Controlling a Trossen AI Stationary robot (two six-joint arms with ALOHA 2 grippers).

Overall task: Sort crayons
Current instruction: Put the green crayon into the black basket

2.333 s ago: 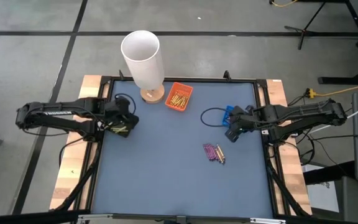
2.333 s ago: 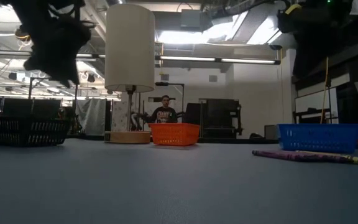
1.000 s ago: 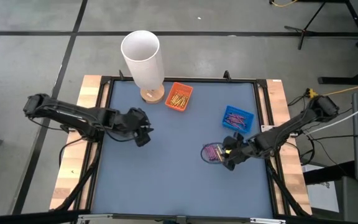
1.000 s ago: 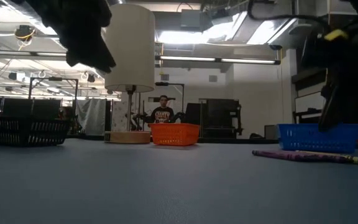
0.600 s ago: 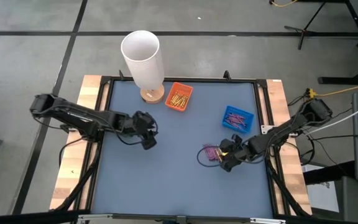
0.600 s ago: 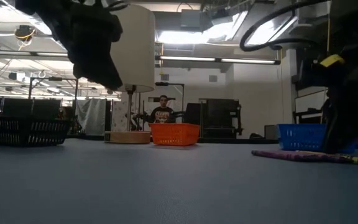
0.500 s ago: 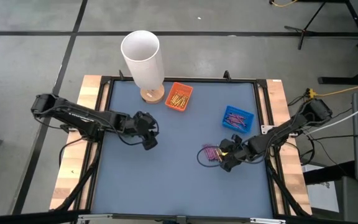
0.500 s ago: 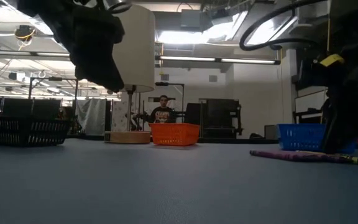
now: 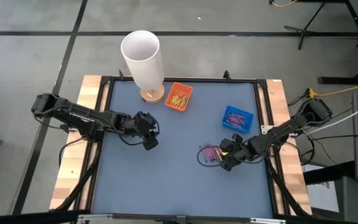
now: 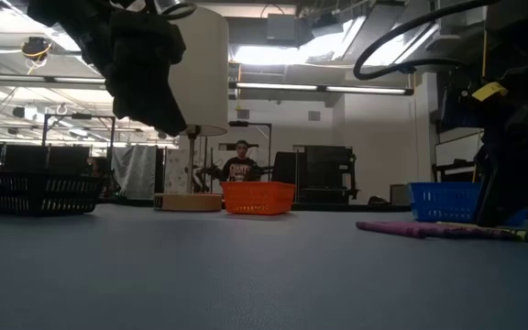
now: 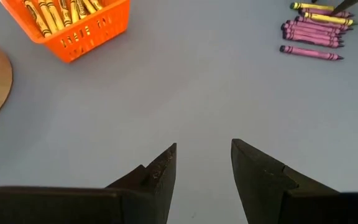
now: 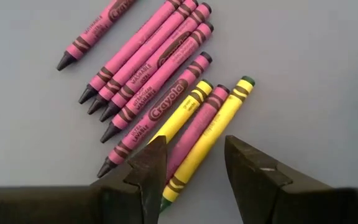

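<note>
My right tool (image 12: 191, 168) hangs low over the loose crayons (image 12: 160, 93) on the blue-grey desk (image 9: 166, 174), its two dark fingers spread and holding nothing. Between the fingertips lie the lower ends of a yellow crayon (image 12: 207, 140) and a pink-purple one beside it; a second yellow stick and five more pink-purple ones fan out just beyond, lying side by side and touching, one pink-purple crayon a little apart. From above, this small heap (image 9: 211, 152) sits near the desk's right side, just beside that tool (image 9: 224, 159).

My left tool (image 11: 202, 163) is released too, fingers parted over bare desk, well apart from the heap, left of centre (image 9: 148, 140).

The crayons are slim paper-wrapped cylinders with pointed dark tips and banded labels. An orange latticed plastic tray (image 9: 179, 96) holds yellow-gold sticks near the far edge, next to a white cylindrical lampshade (image 9: 143, 59) on a round wooden base. A blue tray (image 9: 237, 119) of the same mesh holds purple ones. The desk's surface is smooth and matte.
</note>
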